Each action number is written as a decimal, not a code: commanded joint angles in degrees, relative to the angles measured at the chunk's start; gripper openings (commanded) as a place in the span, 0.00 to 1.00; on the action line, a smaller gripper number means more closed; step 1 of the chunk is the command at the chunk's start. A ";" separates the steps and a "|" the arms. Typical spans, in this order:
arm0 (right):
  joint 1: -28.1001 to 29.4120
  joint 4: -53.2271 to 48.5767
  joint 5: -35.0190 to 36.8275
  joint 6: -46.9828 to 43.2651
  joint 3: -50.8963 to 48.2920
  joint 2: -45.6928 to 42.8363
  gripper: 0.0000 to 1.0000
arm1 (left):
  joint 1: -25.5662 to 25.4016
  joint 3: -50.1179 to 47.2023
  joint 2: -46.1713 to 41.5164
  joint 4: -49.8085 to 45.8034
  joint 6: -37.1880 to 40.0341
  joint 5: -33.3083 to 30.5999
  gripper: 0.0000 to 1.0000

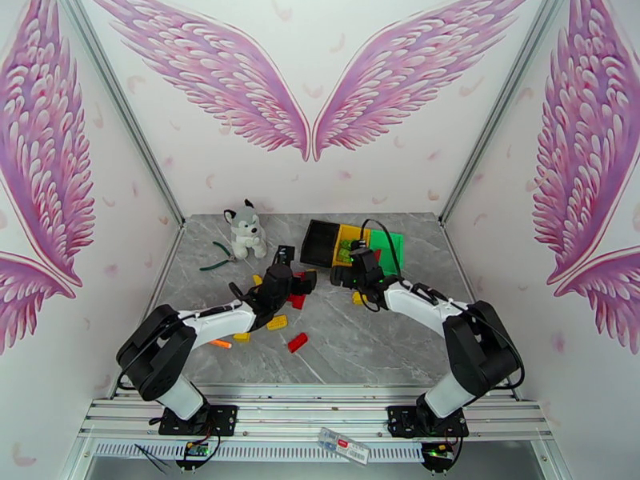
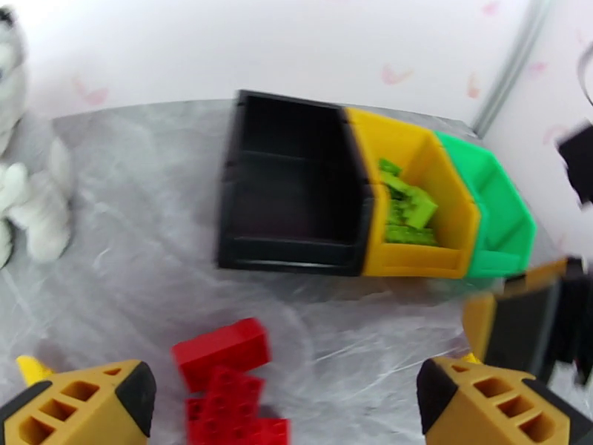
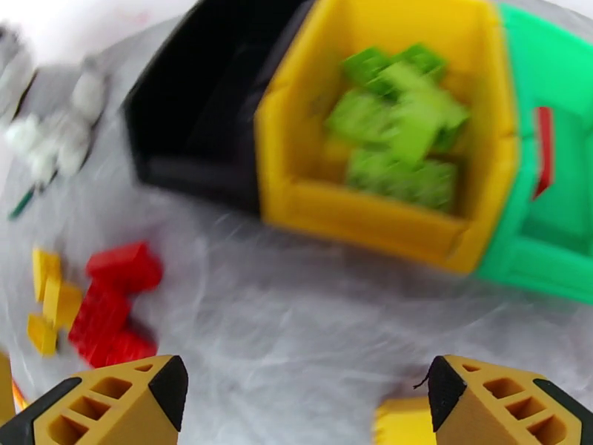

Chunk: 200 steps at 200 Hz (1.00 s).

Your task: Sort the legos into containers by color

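I see the top camera mounted high behind the two arms (image 1: 216, 320). It looks down and forward over the whole grey table (image 1: 368, 346), up to the back wall (image 1: 312, 186). The left wrist camera sits low and close to the table, just above its own fingers (image 2: 81, 402), and faces the open fronts of the bins (image 2: 289, 257). The right wrist camera is even nearer and looks down into the yellow bin (image 3: 356, 213). All three views share the bins and the red bricks (image 2: 222, 354).

Reaching inward with left arm (image 1: 212, 322) and right arm (image 1: 420, 298), wrists near each other; holding left jaws and right jaws wide apart.
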 commanded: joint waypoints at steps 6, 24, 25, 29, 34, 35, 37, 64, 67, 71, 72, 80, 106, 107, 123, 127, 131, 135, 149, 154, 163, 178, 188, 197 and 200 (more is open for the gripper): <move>5.51 0.61 -4.79 -3.41 -2.71 -2.80 0.95 | 1.53 -3.36 -4.52 -0.35 -3.17 -1.82 0.99; 10.18 -0.40 -5.08 -5.01 -3.19 -3.24 0.98 | 2.56 -5.00 -6.34 -0.67 -4.00 -2.18 0.99; 10.45 -0.45 -5.08 -5.06 -3.20 -3.27 0.98 | 2.62 -5.06 -6.44 -0.70 -4.01 -2.23 0.99; 11.50 -0.70 -5.11 -5.45 -3.22 -3.30 0.98 | 2.80 -5.46 -6.88 -0.72 -4.19 -2.30 0.99; 12.83 -0.98 -5.16 -5.78 -3.28 -3.23 0.99 | 3.01 -5.91 -7.58 -0.72 -4.33 -2.35 0.99; 13.09 -1.10 -5.17 -5.84 -3.29 -3.18 0.99 | 3.07 -6.00 -7.67 -0.72 -4.35 -2.45 0.99; 13.62 -1.16 -5.17 -6.00 -3.30 -3.10 0.99 | 3.13 -6.25 -7.85 -0.72 -4.37 -2.56 0.99; 20.50 -3.54 -2.75 -6.91 -2.67 -1.88 0.99 | 3.99 -8.56 -11.11 -1.20 -4.46 -3.57 0.99; 21.14 -3.89 -2.26 -6.82 -2.55 -1.63 0.99 | 4.07 -8.79 -11.46 -1.28 -4.44 -3.69 0.99; 21.99 -4.27 -1.70 -6.79 -2.40 -1.39 0.99 | 4.17 -9.00 -11.86 -1.38 -4.39 -3.83 0.99; 22.16 -4.37 -1.54 -6.79 -2.37 -1.29 0.99 | 4.22 -9.09 -11.92 -1.40 -4.47 -3.85 0.99; 23.57 -5.03 -0.89 -6.49 -1.93 -0.31 0.99 | 4.49 -9.70 -12.64 -1.60 -4.51 -4.07 0.99; 27.88 -6.46 1.83 -6.18 -0.56 3.46 0.99 | 5.44 -11.36 -15.02 -2.19 -4.73 -4.45 0.99; 28.00 -6.56 1.98 -6.17 -0.48 3.64 0.99 | 5.47 -11.41 -15.08 -2.20 -4.73 -4.46 0.99; 29.78 -7.64 3.86 -5.73 0.31 5.74 0.99 | 6.10 -12.47 -16.89 -2.68 -4.89 -4.65 0.99; 30.09 -7.84 4.16 -5.66 0.42 6.15 0.99 | 6.31 -12.75 -17.29 -2.79 -4.90 -4.65 0.99; 30.29 -7.97 4.40 -5.58 0.51 6.59 0.99 | 6.45 -12.99 -17.73 -2.93 -4.90 -4.61 0.99; 30.55 -8.11 4.62 -5.44 0.56 6.87 0.99 | 6.61 -13.22 -18.05 -3.08 -4.95 -4.64 0.99; 31.11 -8.42 5.10 -5.07 0.78 7.92 0.99 | 7.05 -13.93 -19.25 -3.66 -4.90 -4.65 0.99; 31.19 -8.42 5.25 -4.98 0.82 8.24 0.99 | 7.13 -14.15 -19.64 -3.71 -4.97 -4.65 0.99; 31.34 -8.25 5.20 -4.86 0.93 8.83 0.99 | 7.37 -14.59 -20.17 -3.80 -4.99 -4.68 0.99; 31.60 -7.79 4.51 -4.76 1.21 9.87 0.99 | 7.59 -15.20 -20.80 -3.84 -5.24 -4.74 0.99; 31.81 -7.55 4.40 -4.76 1.56 10.53 1.00 | 7.69 -15.53 -21.06 -3.88 -5.42 -4.73 0.99; 31.90 -7.54 4.47 -4.68 1.85 11.08 0.99 | 7.74 -15.70 -21.12 -3.87 -5.60 -4.65 0.99; 31.90 -7.56 4.61 -4.66 1.99 11.24 0.99 | 7.71 -15.74 -21.20 -3.88 -5.56 -4.65 0.99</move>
